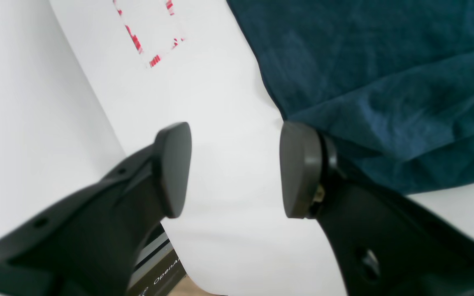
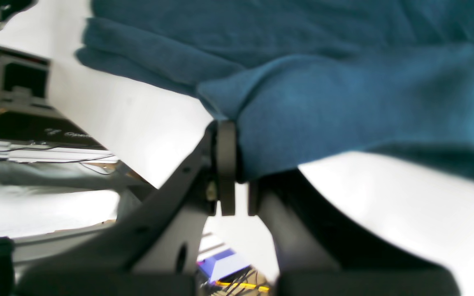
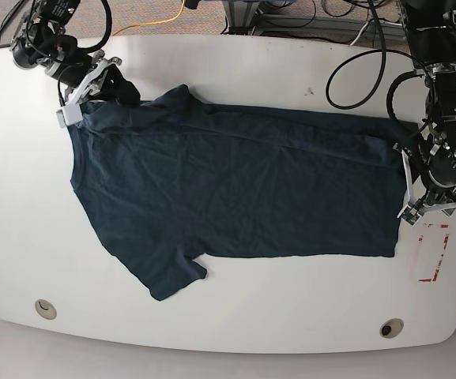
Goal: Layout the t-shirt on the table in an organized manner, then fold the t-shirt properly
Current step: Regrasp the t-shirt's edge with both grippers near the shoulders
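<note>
- Hiding part of the shirt's edge, the right gripper (image 2: pixel 235 181) is clenched on a bunched fold of the t-shirt (image 3: pixel 235 181) at 10 o'clock on the table (image 3: pixel 228 324).
- The left gripper (image 1: pixel 235 168) is released over bare table, just beside the shirt's edge at 3 o'clock.
- The navy shirt lies spread and wrinkled across the table's middle.

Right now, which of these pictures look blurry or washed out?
Right wrist view: soft and blurred, table glaring white under the t-shirt. Left wrist view: sharper pads, red tape mark bleached and smeared. Base view: crisp, evenly lit, faint shadows.
</note>
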Motion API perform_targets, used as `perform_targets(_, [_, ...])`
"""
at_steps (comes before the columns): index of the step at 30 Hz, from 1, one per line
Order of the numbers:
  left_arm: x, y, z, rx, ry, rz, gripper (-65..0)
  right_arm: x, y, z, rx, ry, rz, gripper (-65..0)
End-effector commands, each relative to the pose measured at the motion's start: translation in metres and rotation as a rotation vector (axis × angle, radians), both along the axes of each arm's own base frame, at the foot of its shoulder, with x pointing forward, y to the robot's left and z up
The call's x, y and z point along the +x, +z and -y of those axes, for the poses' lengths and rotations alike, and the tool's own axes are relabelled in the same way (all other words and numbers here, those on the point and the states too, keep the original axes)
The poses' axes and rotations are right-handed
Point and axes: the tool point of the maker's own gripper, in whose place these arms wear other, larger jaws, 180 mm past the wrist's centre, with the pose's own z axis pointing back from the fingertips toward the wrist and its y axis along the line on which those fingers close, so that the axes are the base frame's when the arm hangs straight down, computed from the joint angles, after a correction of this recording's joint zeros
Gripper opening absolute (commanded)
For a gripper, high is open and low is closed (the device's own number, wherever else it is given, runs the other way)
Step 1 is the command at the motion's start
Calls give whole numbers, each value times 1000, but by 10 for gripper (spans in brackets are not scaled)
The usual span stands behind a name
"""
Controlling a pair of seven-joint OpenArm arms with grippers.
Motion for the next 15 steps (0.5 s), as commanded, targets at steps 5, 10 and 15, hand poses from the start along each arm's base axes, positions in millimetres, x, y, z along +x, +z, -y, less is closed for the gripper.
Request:
perform_targets(5, [7, 14, -5, 20, 3, 38, -332, 42, 33, 5, 19, -10, 153, -650])
perform_targets(10, [6, 13, -5, 20, 2, 36, -332, 67, 33, 2, 67, -4, 169, -650])
perform_targets(15, [5, 13, -6, 23, 4, 34, -332, 86, 28, 11, 102, -22, 157, -648])
